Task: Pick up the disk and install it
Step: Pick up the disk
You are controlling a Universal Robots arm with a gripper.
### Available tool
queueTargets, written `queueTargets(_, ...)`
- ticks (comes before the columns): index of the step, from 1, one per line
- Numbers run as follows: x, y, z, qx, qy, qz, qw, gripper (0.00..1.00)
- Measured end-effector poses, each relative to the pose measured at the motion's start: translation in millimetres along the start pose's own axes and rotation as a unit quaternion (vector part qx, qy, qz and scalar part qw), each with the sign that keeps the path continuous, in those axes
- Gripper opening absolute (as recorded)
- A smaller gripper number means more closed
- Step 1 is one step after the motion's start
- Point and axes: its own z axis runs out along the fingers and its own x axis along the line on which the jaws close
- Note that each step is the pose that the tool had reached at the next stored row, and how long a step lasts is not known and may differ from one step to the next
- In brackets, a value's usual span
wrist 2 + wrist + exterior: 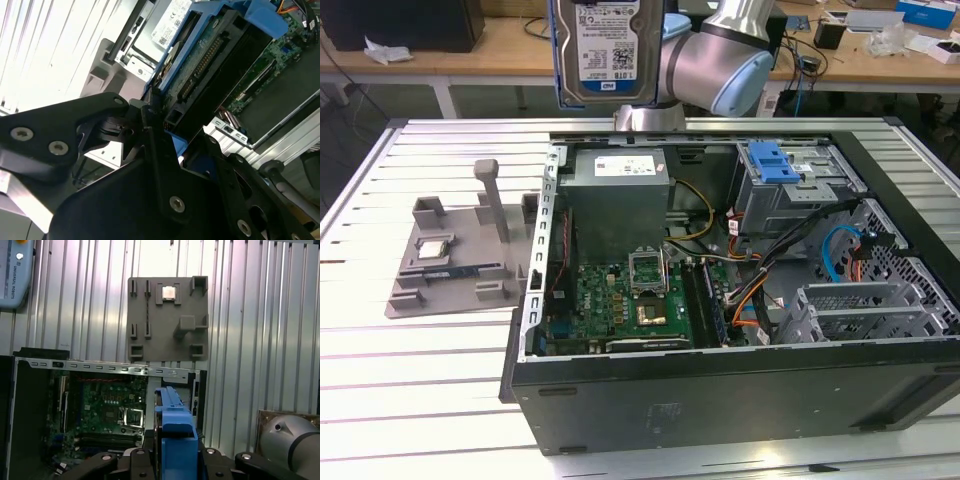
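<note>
Jaws of the gripper (173,452) are clamped on the disk (604,48), which hangs upright, label toward the exterior view, high above the open computer case (740,395) on the slatted worktop (420,400). A grey parts tray (450,270) lies beside the case.

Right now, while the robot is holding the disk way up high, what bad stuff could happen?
The disk hangs high over the open computer case, with the gripper clamped on it. If the grip slips, the disk could drop onto the green circuit board and damage both. If it is lowered carelessly, it might also snag the loose cables inside the case.
</note>
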Motion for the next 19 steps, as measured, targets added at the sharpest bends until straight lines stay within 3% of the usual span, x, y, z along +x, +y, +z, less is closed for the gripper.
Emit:
queueTargets(9,13.5,-7.2,0.2,-0.0001,0.0,0.0,1.0,0.37)
queueTargets(19,23.5,-13.1,0.3,-0.0001,0.0,0.0,1.0,0.37)
